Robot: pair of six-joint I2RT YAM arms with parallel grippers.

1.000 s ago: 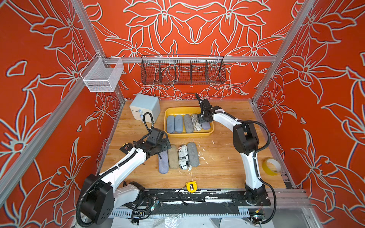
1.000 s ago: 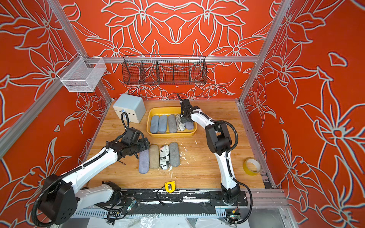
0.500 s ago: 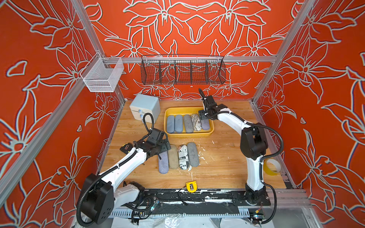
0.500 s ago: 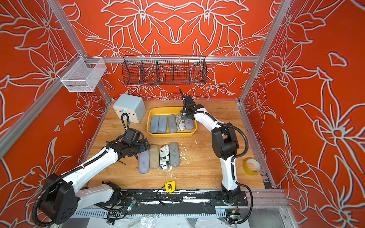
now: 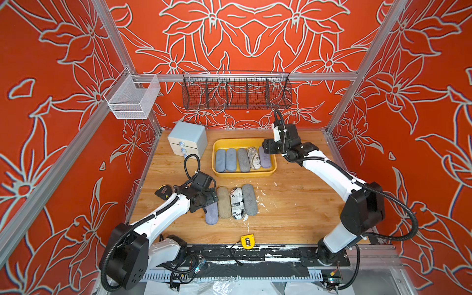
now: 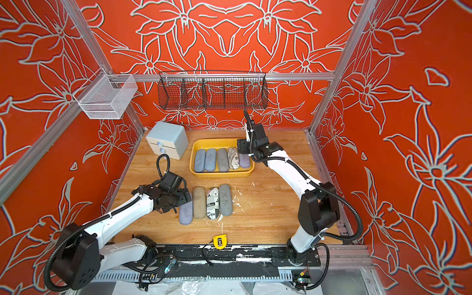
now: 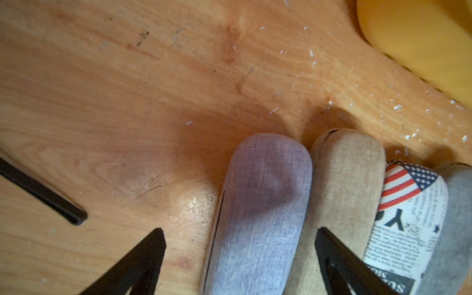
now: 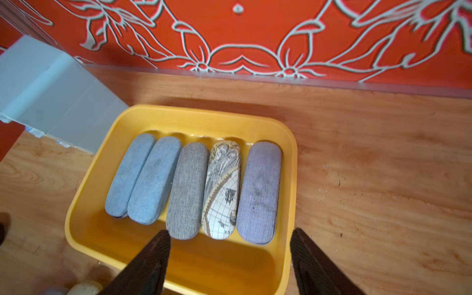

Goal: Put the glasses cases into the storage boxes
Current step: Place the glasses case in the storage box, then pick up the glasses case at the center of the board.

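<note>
Left end effector [image 7: 240,229], jaws spread, straddles lavender case [image 7: 263,194].

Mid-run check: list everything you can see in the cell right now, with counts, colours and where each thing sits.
Tray: one, yellow, far middle of the table.
Cases in the tray: five, two light blue, grey, map-print, lavender, side by side.
Loose cases: four, lavender, tan, newsprint, grey, a row on the table in front of the tray.
Tape measure: one, yellow, table's near edge.
Cabinet: one, pale blue with cream drawers, beside the tray.
White wire basket: one, on the side rail.
Black wire basket: one, on the back rail.
Left hand: open, over the loose lavender case.
Right hand: open, empty, over the tray's lavender-case end.
</note>
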